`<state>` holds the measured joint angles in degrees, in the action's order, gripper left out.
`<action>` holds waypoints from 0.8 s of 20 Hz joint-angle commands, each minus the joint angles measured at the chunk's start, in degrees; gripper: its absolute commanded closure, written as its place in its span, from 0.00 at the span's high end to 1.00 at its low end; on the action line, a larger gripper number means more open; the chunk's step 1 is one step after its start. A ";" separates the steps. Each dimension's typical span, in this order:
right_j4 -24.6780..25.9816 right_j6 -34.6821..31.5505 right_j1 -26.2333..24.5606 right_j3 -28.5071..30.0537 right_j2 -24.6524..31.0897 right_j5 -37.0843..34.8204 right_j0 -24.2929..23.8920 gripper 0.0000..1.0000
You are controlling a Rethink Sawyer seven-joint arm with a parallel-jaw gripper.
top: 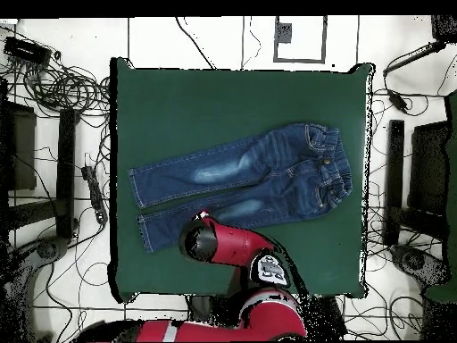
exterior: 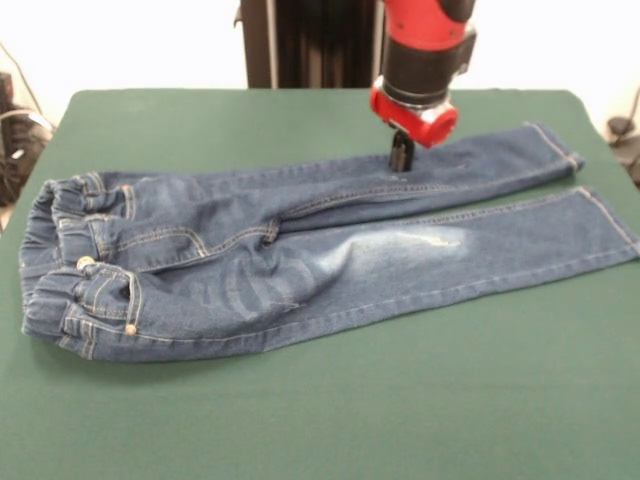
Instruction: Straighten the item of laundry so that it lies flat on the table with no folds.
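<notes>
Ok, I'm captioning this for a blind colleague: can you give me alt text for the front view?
Small blue jeans lie spread on a dark green table, waistband at the left, both legs reaching right. A red and black arm comes down from above, its gripper touching the farther leg near its middle.

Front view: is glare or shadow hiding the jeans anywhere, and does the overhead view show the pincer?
Front view: the background behind the table is blown out white, but the jeans are evenly lit, with only a thin shadow under the waistband edge; the pincer reads as a dark shape on the far leg. Overhead view: the arm covers the pincer, and the jeans show without glare.
</notes>
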<state>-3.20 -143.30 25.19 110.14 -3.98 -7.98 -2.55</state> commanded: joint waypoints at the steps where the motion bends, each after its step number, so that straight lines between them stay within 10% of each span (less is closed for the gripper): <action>1: -2.40 -9.37 -2.64 2.77 2.46 2.75 3.57 0.00; 16: -1.22 -9.47 8.50 15.82 -1.21 3.68 3.66 0.00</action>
<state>-3.24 -143.30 32.06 121.40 -4.82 -6.79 1.07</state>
